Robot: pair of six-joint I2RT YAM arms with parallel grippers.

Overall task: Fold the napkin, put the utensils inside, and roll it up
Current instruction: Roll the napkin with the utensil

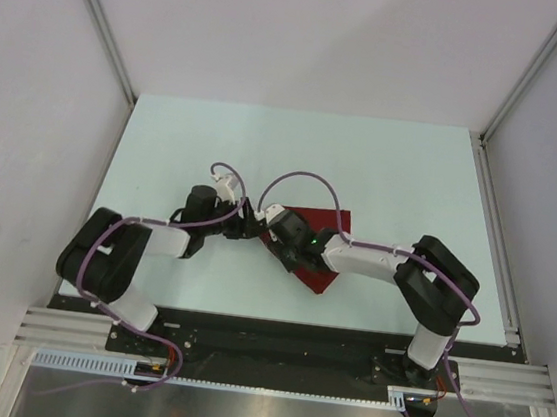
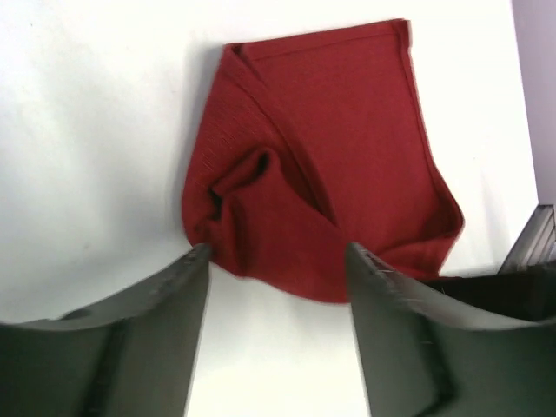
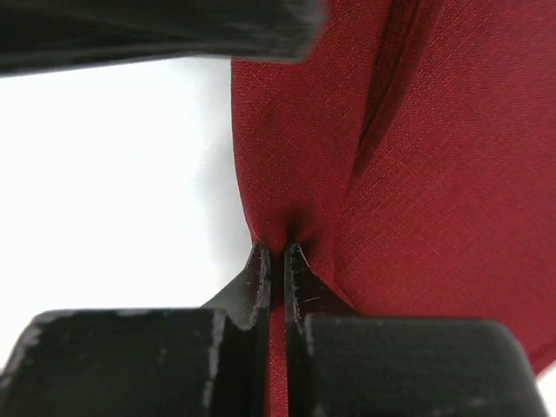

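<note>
One napkin (image 1: 332, 225) on pale tbl (image 1: 216, 141), white walls (image 1: 309, 31).

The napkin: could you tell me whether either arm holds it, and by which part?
The right gripper pinches a bunched fold at the edge of the napkin; the left gripper holds nothing.

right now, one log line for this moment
left fingers: open, at napkin edge | right fingers: shut on napkin | knife: not in view

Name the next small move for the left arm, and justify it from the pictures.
Probably ease the open left end effector forward and close on the napkin edge ahead: the right end effector pinches the cloth, so both could then fold it.
</note>
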